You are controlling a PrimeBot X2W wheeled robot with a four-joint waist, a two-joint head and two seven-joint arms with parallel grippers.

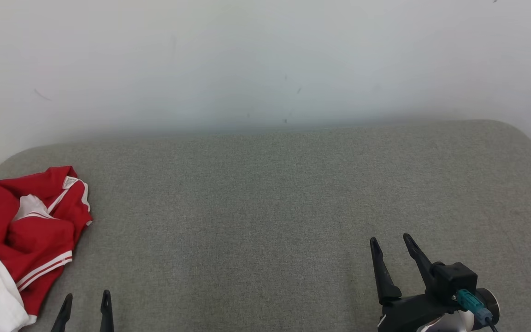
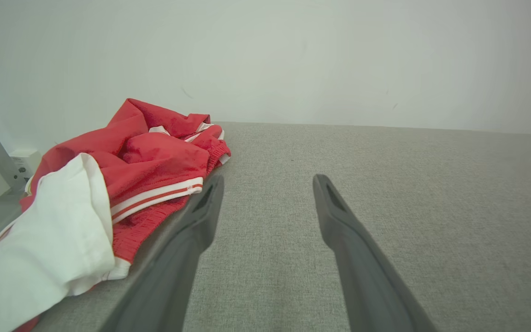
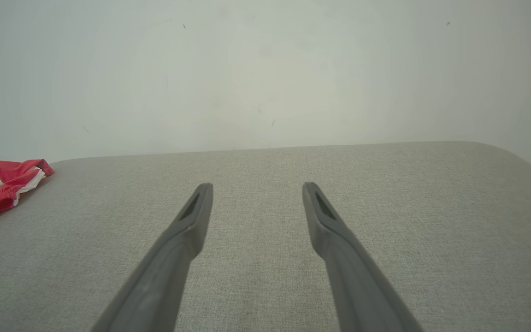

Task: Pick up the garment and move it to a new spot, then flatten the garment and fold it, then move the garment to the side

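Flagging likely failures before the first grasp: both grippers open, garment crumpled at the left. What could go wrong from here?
1. The garment lies bunched, red and white layers overlapping; the left gripper may pinch several layers or just one.
2. It sits at the left edge of the grey surface, so a nudge might push it off.
3. The right gripper is far away; a one-handed lift may drag.

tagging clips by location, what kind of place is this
Probably an indoor test room set up for folding laundry, though that is a guess. A grey padded surface with rounded corners stands against a bare white wall, and a crumpled red and white garment lies at its left end.
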